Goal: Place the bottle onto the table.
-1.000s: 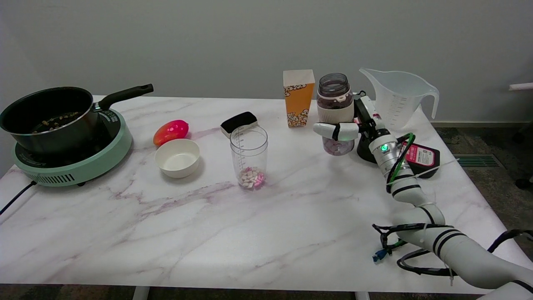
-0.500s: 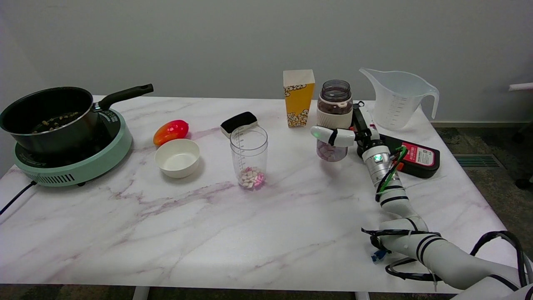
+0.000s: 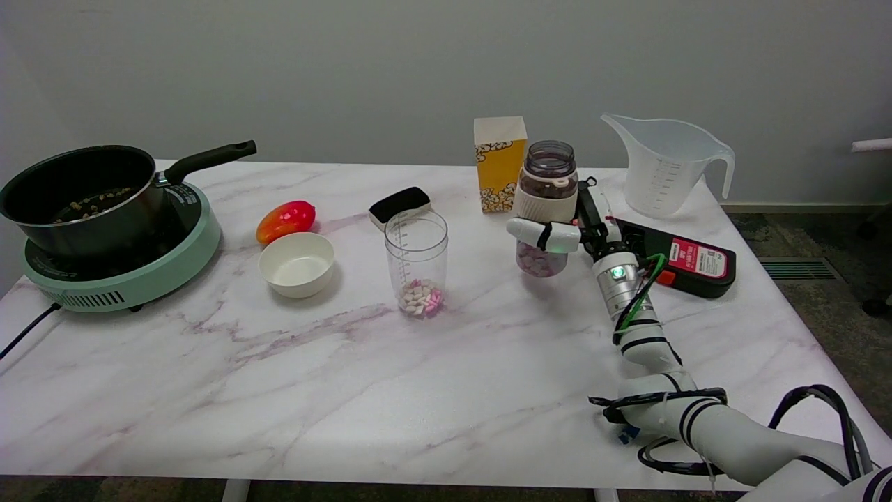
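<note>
The bottle (image 3: 546, 183) is a clear, open-mouthed jar with a white band round its middle and pink and white pieces in its bottom. It stands upright in the grip of my right hand (image 3: 566, 229), whose fingers wrap its lower half from the right. Its base sits at or just above the marble table (image 3: 348, 362), right of centre; I cannot tell whether it touches. My right arm reaches in from the lower right.
A yellow popcorn box (image 3: 499, 162) stands just behind the bottle on its left. A black and red device (image 3: 686, 258) lies right of the hand, a clear jug (image 3: 665, 164) behind it. A measuring cup (image 3: 417, 262), black sponge (image 3: 399, 206), white bowl (image 3: 297, 263), red-orange fruit (image 3: 286, 219) and pot (image 3: 83, 195) on a green cooker stand to the left.
My right hand has carried the bottle left and toward the near side. The arm has drawn back with it.
</note>
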{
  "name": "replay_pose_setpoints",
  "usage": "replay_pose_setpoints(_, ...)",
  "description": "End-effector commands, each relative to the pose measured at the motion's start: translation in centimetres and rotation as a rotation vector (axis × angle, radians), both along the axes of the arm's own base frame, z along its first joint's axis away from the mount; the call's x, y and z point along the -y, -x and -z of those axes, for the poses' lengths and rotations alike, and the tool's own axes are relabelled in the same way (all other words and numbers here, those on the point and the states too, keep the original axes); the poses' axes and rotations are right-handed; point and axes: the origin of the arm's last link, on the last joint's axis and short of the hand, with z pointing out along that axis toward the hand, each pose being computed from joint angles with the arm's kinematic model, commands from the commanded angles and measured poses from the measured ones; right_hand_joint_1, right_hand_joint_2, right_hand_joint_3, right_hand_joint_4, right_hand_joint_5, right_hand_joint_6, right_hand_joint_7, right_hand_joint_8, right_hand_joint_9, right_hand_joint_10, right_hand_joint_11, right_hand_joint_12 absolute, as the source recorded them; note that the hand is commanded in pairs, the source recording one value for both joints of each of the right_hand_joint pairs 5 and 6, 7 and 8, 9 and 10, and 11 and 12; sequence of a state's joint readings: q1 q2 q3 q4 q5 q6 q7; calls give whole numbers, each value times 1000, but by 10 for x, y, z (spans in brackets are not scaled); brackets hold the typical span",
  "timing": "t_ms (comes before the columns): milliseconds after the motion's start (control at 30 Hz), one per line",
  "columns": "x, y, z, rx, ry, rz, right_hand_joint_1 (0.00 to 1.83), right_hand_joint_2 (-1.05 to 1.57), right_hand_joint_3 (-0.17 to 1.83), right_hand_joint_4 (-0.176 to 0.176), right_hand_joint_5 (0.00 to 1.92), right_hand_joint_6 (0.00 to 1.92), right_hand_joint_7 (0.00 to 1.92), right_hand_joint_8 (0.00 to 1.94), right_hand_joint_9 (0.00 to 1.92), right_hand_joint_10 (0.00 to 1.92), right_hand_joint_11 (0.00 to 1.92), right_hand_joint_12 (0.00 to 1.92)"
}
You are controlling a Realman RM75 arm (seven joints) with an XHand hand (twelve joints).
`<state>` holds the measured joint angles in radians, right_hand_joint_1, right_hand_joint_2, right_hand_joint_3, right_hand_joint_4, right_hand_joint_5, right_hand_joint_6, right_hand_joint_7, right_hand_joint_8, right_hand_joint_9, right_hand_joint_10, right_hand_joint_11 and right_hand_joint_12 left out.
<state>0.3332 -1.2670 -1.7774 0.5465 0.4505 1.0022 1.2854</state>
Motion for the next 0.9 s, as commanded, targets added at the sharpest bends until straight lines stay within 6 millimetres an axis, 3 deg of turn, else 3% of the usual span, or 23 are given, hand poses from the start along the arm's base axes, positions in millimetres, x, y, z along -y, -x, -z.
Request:
replay_pose_setpoints(33, -1, -3, 20, -226, 33, -30, 1243, 1571, 317, 0, 1920, 1920, 1737, 1737, 1617, 1617, 1338, 1338)
replay_pose_setpoints(900, -10, 14, 26, -40, -5, -5, 1240, 1571, 275, 0, 1920, 1920, 1744, 1744, 1629, 1629, 1343, 1343)
